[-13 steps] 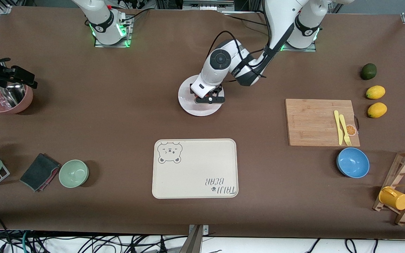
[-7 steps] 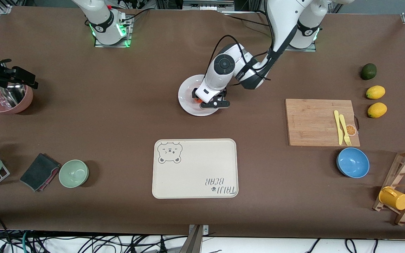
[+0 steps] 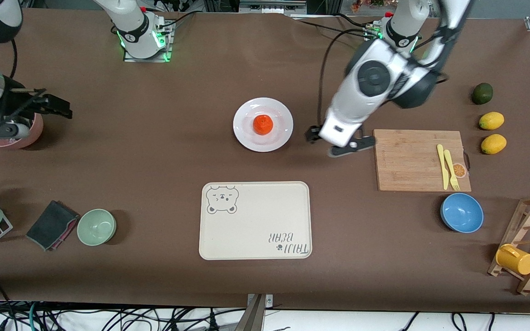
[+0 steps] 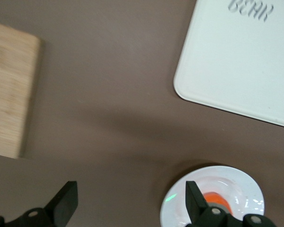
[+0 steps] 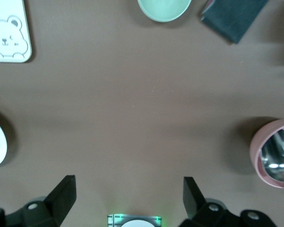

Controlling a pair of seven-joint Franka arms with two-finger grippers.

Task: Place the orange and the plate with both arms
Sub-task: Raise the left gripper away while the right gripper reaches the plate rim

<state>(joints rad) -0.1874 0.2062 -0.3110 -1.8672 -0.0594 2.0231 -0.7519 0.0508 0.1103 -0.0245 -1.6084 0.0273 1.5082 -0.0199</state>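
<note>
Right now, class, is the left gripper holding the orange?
No: the orange sits on the plate, while the open left gripper hangs empty over bare table.

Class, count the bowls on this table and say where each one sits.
3: a green bowl beside the dark cloth, a blue bowl nearer the camera than the cutting board, and a pink bowl, partly hidden, under the right gripper.
</note>
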